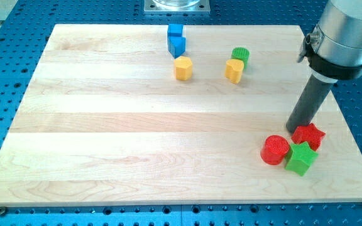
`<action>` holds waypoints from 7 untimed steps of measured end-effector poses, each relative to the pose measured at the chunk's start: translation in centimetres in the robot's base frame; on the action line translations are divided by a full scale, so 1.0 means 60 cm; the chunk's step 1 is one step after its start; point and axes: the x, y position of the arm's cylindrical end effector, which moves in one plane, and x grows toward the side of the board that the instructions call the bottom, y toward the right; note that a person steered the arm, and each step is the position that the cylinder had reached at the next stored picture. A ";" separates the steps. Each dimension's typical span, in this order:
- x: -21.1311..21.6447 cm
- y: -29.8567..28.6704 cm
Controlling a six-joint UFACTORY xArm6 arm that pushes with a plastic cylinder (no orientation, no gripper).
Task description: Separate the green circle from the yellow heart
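The green circle (241, 56) sits near the view's top, right of centre. The yellow heart (234, 70) touches it just below and to its left. My tip (293, 129) is far from both, at the view's lower right, resting against the left side of the red star (310, 135).
A yellow hexagon (183, 68) lies left of the heart. Two blue blocks (176, 39) stand together at the top centre. A red circle (274, 150) and a green star (301, 157) cluster with the red star at the lower right. The wooden board (137, 132) rests on a blue perforated table.
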 end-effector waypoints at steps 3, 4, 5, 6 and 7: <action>-0.364 0.056; -0.428 -0.031; -0.406 -0.151; -0.335 -0.157; -0.264 -0.148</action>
